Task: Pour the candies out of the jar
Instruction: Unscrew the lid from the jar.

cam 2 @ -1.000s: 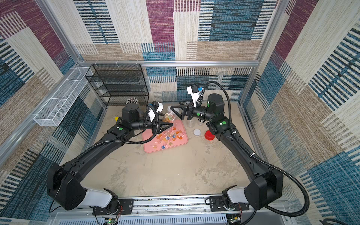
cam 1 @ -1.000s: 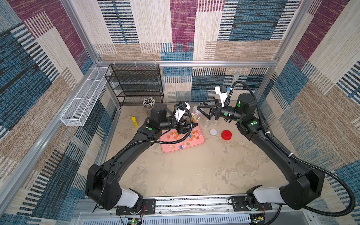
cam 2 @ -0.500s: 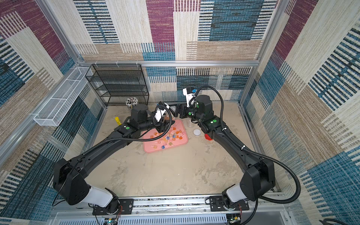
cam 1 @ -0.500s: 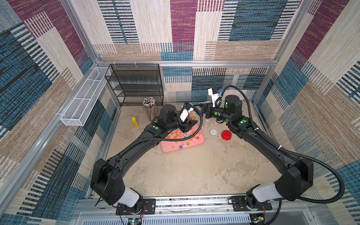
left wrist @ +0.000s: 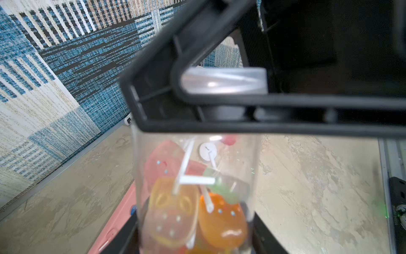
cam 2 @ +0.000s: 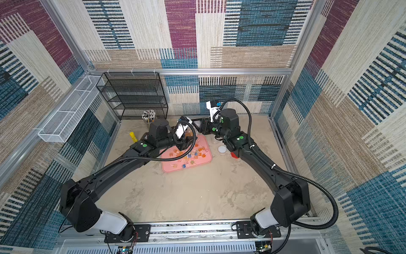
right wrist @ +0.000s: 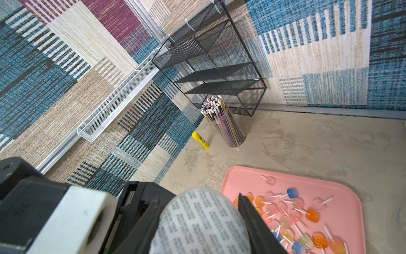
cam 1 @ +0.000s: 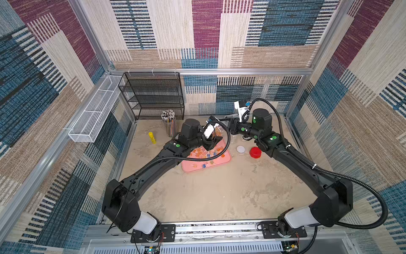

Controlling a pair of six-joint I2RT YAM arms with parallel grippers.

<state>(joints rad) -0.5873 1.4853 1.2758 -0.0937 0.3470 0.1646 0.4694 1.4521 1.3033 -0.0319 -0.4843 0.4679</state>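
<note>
Tip jar — frame centre, over tray's upper edge, clamped mid-body in left hand, base in right hand — mouth down; shake gently to free candies lodged inside.

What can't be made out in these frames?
Mouth of the jar: both top views, hidden by the left gripper.
How many candies are inside: left wrist view, blurred, partly behind the right gripper.
Print on the jar's base: right wrist view, blurred.
Whether the right jaws press the jar: right wrist view, contact blurred.
Most of the red lid: a top view, behind the right arm.
</note>
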